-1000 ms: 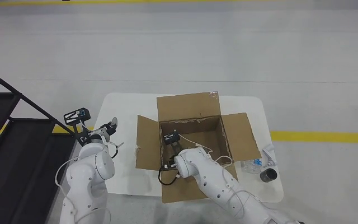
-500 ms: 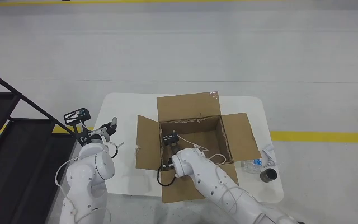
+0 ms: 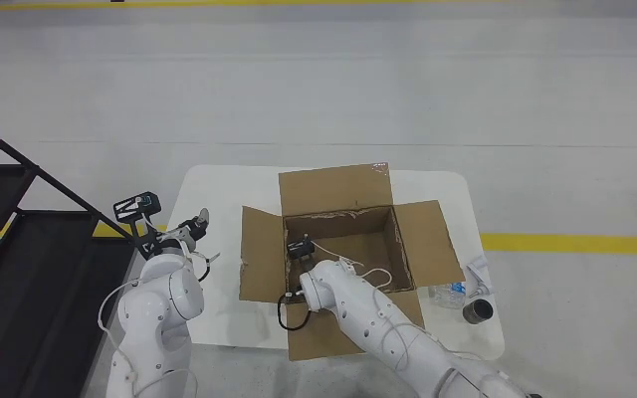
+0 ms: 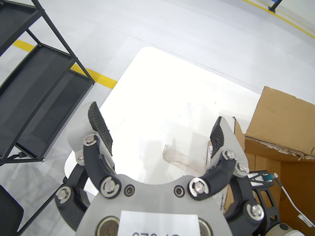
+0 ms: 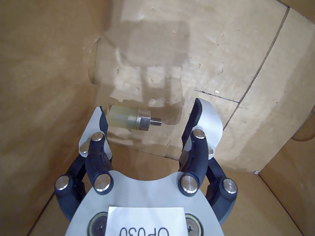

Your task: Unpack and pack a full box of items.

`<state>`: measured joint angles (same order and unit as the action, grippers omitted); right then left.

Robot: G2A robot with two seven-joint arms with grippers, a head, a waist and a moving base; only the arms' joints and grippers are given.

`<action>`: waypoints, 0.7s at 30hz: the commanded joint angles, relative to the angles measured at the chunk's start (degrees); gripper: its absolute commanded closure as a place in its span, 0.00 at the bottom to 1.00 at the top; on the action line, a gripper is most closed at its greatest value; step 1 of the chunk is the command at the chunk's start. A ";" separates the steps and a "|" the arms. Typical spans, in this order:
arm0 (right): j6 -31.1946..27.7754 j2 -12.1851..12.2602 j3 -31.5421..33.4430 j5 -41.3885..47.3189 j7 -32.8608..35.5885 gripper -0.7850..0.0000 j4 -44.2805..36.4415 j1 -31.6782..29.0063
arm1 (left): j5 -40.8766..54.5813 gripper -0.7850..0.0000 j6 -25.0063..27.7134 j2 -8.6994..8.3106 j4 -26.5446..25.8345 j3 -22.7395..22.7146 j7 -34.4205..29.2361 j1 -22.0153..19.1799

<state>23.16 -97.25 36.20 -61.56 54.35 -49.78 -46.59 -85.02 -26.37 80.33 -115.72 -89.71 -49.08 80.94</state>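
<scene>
An open cardboard box [image 3: 343, 189] stands in the middle of the white table [image 3: 214, 194], flaps folded out. My right arm reaches down into it, and my right gripper [image 5: 150, 117] is open just above the box floor [image 5: 221, 50]. A small yellowish cylinder with a metal threaded stud [image 5: 133, 118] lies on the floor between the fingers, close to one pad. My left gripper [image 3: 199, 224] [image 4: 157, 126] is open and holds nothing, hovering over the table left of the box [image 4: 278, 124].
A clear plastic bottle [image 3: 448, 294] and a dark grey cylinder [image 3: 478, 311] lie at the table's right edge. A black metal shelf rack [image 3: 40, 229] [image 4: 37, 87] stands left of the table. A strip of clear tape [image 4: 179, 157] lies near the box's left flap.
My right arm has shifted slightly left and deeper inside the box. The left arm has not moved.
</scene>
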 commanded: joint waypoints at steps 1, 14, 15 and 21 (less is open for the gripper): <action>-0.09 -0.59 -0.35 0.35 -0.32 0.12 1.37 0.44 | 0.00 0.00 0.00 0.00 0.00 0.00 0.00 0.00; 4.01 -2.94 -0.14 0.70 -0.33 0.15 7.26 2.90 | 0.00 0.00 0.00 0.00 0.00 0.00 0.00 0.00; 4.23 -2.93 0.13 0.60 -0.31 0.15 7.49 3.02 | 0.00 0.00 0.00 0.00 0.00 0.00 0.00 0.00; 5.04 -2.42 2.15 -0.18 -0.13 0.06 6.41 3.23 | 0.00 0.00 0.00 0.00 0.00 0.00 0.00 0.00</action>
<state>28.00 -99.80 38.10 -61.27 54.03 -42.87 -43.28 -85.02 -26.37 80.33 -115.72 -89.71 -49.08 80.94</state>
